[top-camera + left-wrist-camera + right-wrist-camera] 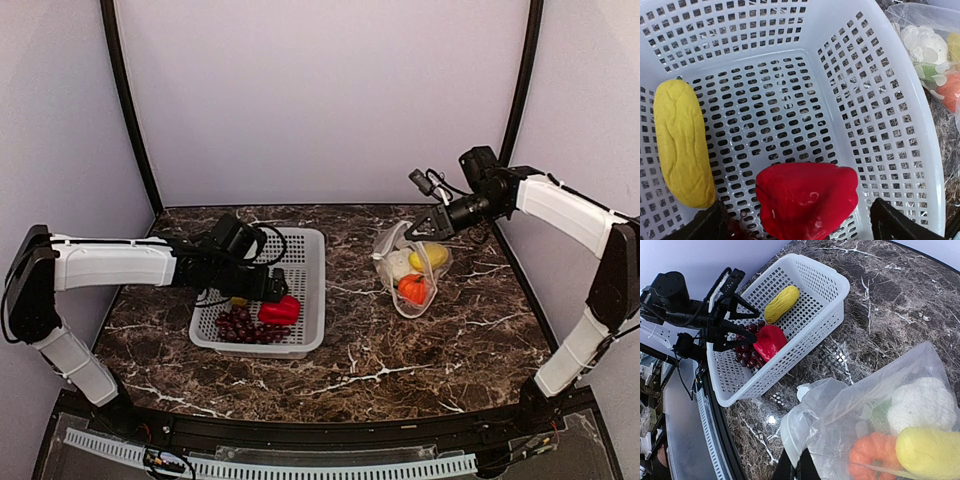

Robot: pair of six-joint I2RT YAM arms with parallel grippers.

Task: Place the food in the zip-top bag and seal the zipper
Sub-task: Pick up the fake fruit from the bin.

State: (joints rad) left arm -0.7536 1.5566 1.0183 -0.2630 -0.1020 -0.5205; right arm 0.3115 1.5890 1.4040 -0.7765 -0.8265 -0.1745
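Observation:
The red pepper lies in the grey basket, between the fingers of my left gripper. The jaws stand wide apart and do not touch it. A yellow piece lies to its left, and the purple grapes are beside it. My right gripper is shut on the mouth edge of the clear zip-top bag and holds it up and open. Inside the bag are the white cauliflower, the orange pumpkin and another yellow piece. The zipper strip is not clearly visible.
The basket sits left of centre on the dark marble table, and the bag lies to its right. A bare strip of table separates them. Curved black frame poles stand at the back corners.

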